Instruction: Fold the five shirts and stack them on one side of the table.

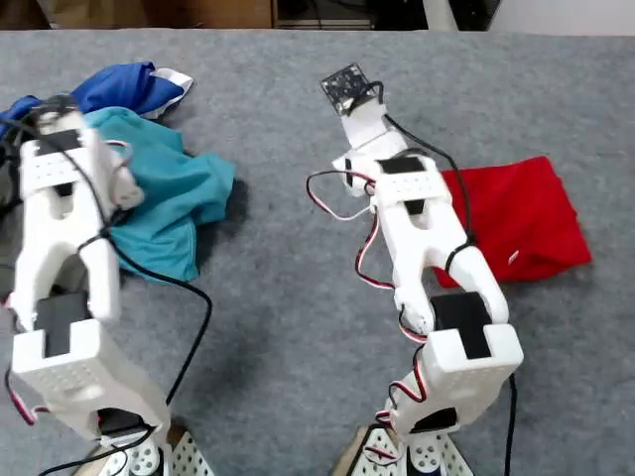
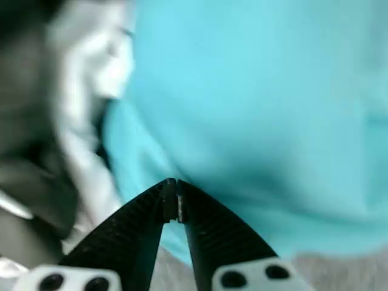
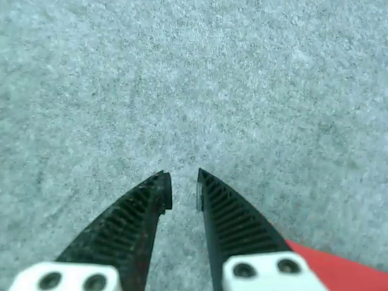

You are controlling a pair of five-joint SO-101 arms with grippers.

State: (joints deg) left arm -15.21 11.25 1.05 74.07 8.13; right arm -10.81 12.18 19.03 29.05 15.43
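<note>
The left hand, tips shut, is hanging over the crumpled teal cloth shirt on the grey desk; the right hand, slightly parted and empty, is hanging well apart from it; flattening it first is looking wise.

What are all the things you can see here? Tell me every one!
teal shirt: one, teal, crumpled on the table's left side, partly under the left arm
blue shirt: one, blue with a white edge, bunched up behind the teal shirt
red shirt: one, red, on the right side beside the right arm
table: one, grey and fuzzy
left arm: one, white
right arm: one, white
left claw: one, black, shut, close over the teal shirt
right claw: one, black, slightly open, over bare table
</note>
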